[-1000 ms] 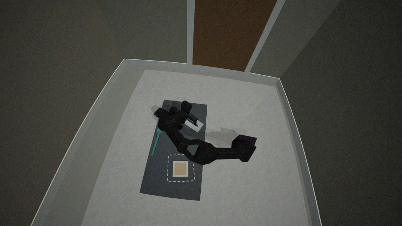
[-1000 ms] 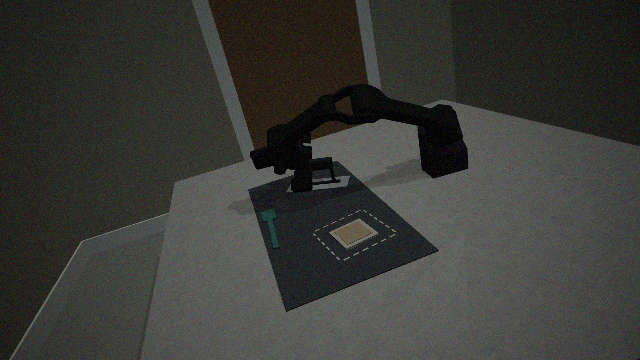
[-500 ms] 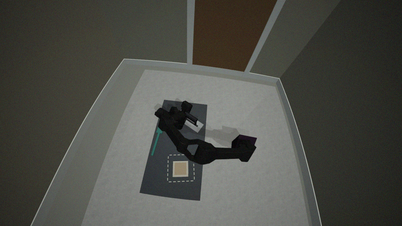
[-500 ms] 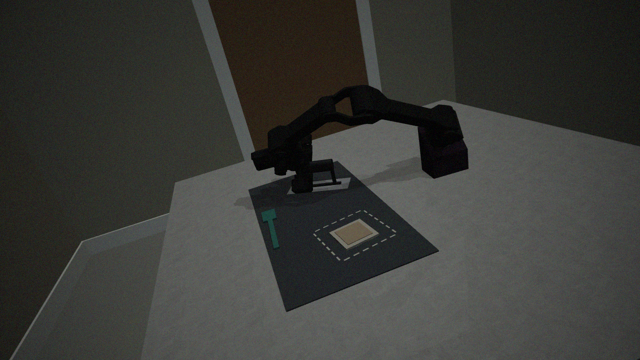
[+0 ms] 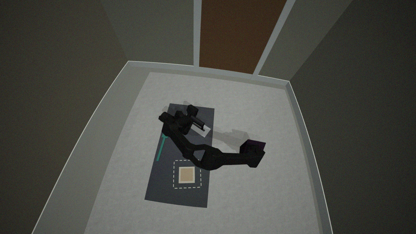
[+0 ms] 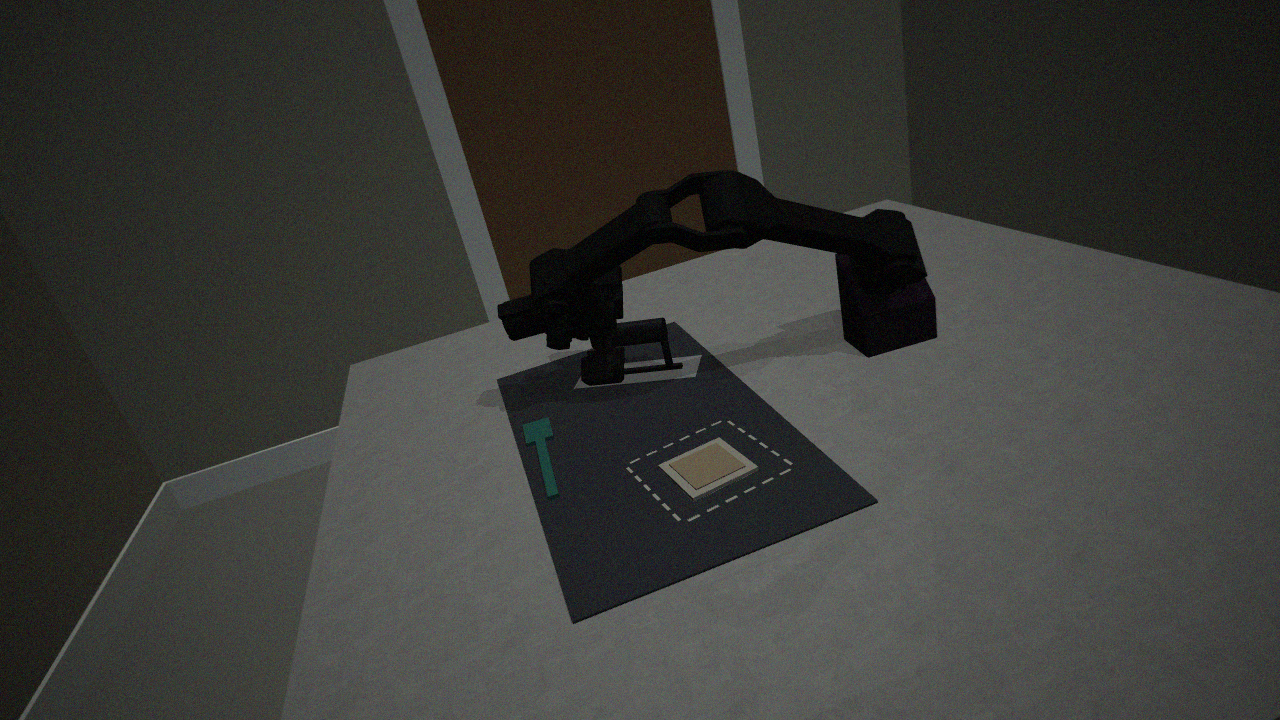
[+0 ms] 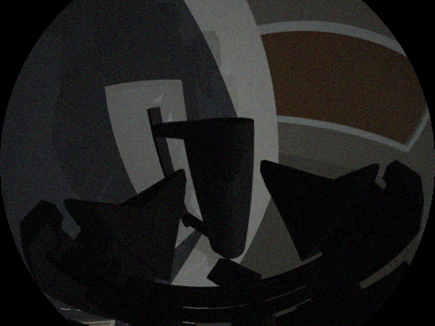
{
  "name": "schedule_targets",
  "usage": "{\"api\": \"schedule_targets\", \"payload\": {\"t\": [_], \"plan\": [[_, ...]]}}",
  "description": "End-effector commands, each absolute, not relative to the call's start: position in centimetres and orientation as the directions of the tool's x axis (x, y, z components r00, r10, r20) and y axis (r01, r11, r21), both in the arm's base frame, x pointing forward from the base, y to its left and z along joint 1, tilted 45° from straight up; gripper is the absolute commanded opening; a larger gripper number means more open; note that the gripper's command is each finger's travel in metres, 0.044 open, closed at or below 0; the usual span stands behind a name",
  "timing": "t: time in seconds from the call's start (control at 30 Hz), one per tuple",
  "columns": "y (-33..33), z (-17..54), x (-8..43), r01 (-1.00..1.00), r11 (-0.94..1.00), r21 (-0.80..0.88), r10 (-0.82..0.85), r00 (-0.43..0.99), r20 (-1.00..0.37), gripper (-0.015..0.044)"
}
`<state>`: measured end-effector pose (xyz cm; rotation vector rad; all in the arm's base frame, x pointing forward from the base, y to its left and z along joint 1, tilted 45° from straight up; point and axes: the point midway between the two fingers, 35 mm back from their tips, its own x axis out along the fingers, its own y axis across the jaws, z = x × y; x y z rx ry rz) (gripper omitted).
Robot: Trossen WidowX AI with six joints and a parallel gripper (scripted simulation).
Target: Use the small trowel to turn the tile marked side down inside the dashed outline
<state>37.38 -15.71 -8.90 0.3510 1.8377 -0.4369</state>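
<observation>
Pincer: one, (image 5: 188, 120) (image 6: 605, 349) (image 7: 223, 167) its two fingers standing well past half open, one on each side of the trowel's handle, with a gap beside it; nothing gripped
Trowel: one, (image 5: 198, 122) (image 6: 641, 332) (image 7: 222, 181) its thick black handle between the pincer's fingers, a slim dark neck dropping to one pale, flat, straight-edged blade below them; in this dim light the blade looks to be lying on the mat, though I would not swear to it
Tile: one, (image 5: 186, 175) (image 6: 708, 465) well apart from the pincer, below it in the top view; squarish, flat, a tan square inside a cream border showing on top
Dashed outline: one, (image 5: 175, 188) (image 6: 684, 519) around the tile, clear of its edges on every side
Teal tool: one, (image 5: 161, 148) (image 6: 543, 452) lying near the mat's edge, between the pincer's level and the tile's in the top view; short broad head, straight narrow shaft
Mat: one, (image 5: 174, 197) (image 6: 581, 573) (image 7: 91, 54) dark, beneath the pincer
Arm: one, (image 5: 232, 159) (image 6: 814, 223) black, reaching from the pincer to its base, off the mat
</observation>
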Motion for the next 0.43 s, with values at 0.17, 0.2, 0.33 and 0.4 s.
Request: {"api": "schedule_targets", "payload": {"t": [0.17,0.2,0.33,0.4], "plan": [[-15.9,-4.4,38.8,0.453,0.884,-0.118,0.016,-0.281,-0.960,0.0300],[-15.9,-4.3,38.9,0.453,0.884,-0.118,0.016,-0.281,-0.960,0.0300],[-16.0,-4.2,38.7,0.453,0.884,-0.118,0.016,-0.281,-0.960,0.0300],[-17.0,-2.7,37.5,0.452,0.884,-0.119,0.015,-0.282,-0.959,0.0300]]}}
